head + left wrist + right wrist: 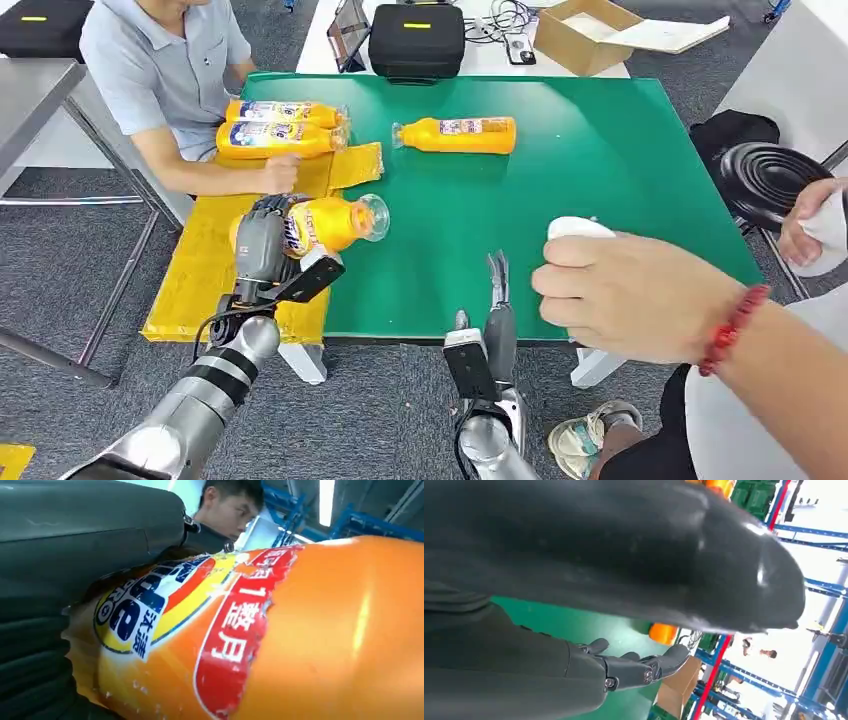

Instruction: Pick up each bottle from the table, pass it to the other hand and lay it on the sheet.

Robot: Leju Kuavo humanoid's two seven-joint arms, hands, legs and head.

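Two orange bottles (280, 127) lie on the yellow sheet (205, 265) at the green table's (600, 160) left edge; left hand (262, 240) grips a third (335, 222) above it; right hand (497, 300) empty, fingers extended; fourth bottle (458, 134) awaits near the far edge.

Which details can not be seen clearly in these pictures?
- Head view: the base of the orange plastic bottle is covered by the left hand.
- Left wrist view: that bottle's cap is cut off by the edge.
- Head view: the white object under a person's hand is mostly covered, so its kind is unclear.
- Right wrist view: the right hand has its thick grey thumb blocking most of the green table.
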